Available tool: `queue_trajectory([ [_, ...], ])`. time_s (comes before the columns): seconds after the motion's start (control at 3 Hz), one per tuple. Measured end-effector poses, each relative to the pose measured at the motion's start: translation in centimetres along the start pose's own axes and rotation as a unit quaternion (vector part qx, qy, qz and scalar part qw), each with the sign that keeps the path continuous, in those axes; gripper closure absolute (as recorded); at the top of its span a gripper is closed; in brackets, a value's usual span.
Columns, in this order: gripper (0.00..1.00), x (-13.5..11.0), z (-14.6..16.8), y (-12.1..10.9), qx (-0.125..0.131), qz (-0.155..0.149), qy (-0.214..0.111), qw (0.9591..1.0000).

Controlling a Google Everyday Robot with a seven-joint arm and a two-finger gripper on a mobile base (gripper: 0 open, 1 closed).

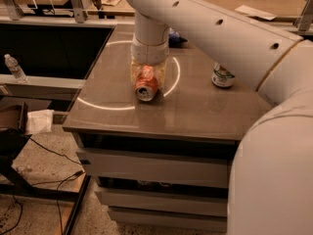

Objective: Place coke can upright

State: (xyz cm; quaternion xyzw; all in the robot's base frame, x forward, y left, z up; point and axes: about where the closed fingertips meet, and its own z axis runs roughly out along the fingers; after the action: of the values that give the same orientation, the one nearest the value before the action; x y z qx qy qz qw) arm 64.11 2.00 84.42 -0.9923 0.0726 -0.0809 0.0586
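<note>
A robot arm [210,28] reaches down over the coke can [146,88], its pincer [147,78] clenched on the can's two sides. The can lies on its side on the bench [195,114], silver top towards the front edge. The grasp looks made and the can is not yet upright. The next move likely calls for a lift clear of the surface, a quarter-turn at the wrist and a level set-down on the base. The front edge runs near the coke can, so drifting that way risks a fall. A white-and-green can [223,76] stands well apart on the viewer's right of the coke can, with bare surface between them to work in.
</note>
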Motion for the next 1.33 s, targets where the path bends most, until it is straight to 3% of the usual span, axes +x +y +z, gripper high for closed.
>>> queue_trajectory([
  [0.33,1.0,0.1,-2.8,-0.1,0.018,0.044,0.005,0.9988],
  [0.67,1.0,1.2,-6.7,0.4,0.026,0.123,0.018,0.9919],
  [1.0,1.0,2.8,-10.0,2.0,0.05,0.227,0.007,0.9727],
  [1.33,1.0,4.4,-12.8,2.9,0.128,0.333,-0.027,0.9337],
])
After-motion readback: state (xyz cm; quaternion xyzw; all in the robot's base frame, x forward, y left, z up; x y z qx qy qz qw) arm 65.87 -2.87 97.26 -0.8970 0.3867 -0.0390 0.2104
